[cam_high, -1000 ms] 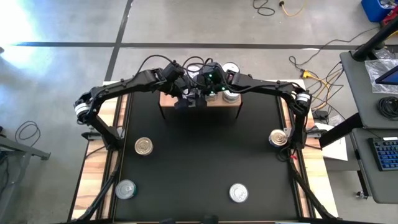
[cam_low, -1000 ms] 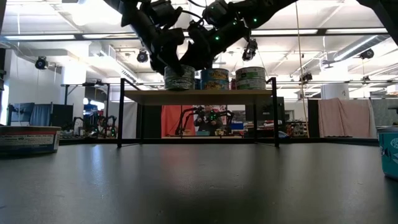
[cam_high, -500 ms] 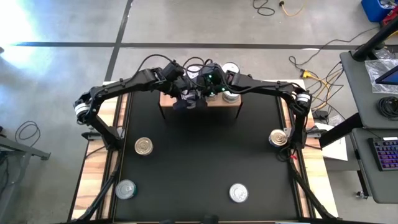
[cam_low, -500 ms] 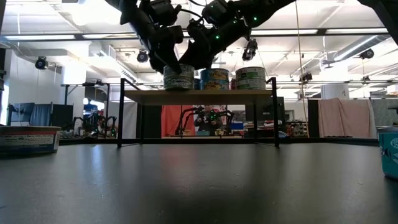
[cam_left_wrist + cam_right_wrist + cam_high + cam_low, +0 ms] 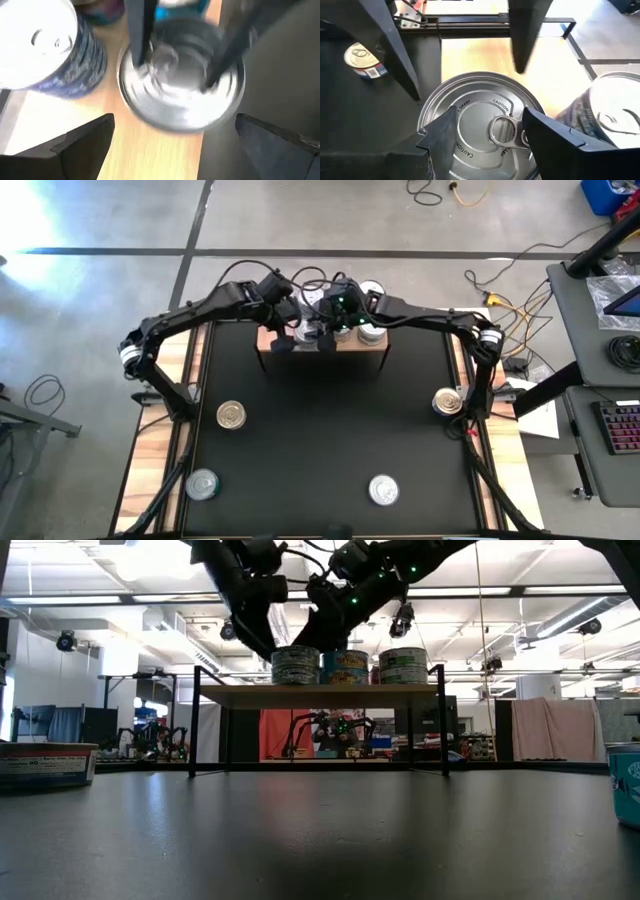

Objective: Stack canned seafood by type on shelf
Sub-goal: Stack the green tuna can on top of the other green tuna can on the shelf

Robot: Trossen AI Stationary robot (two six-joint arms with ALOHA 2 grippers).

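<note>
Shelf (image 5: 352, 346): light-wood board at 12 o'clock on the black mat (image 5: 320, 440); both my arms meet over it.
Tin in hand (image 5: 479, 131): silver lid with ring pull, standing on the board; in the low view it is the leftmost of the row (image 5: 296, 666).
Right gripper (image 5: 322, 337): fingers part-spread, both tips over that lid and inside its rim; whether they press it, I cannot tell.
Left gripper (image 5: 281, 343): fingers wide apart, holding nothing, straddling the same tin from the 9 o'clock side.
Neighbour tins: blue-labelled tin (image 5: 52, 47) just beside it; three more (image 5: 403, 665) along the board.
Loose tins: gold lid (image 5: 231, 416) at 9 o'clock, silver (image 5: 202, 484) at 7, silver (image 5: 383, 490) at 5, blue-sided (image 5: 447, 401) at 3.
Step, my judgement: settling this tin in its place.
Next move calls for: clearing both grippers straight up without nudging the row, then fetching a matching loose tin.
</note>
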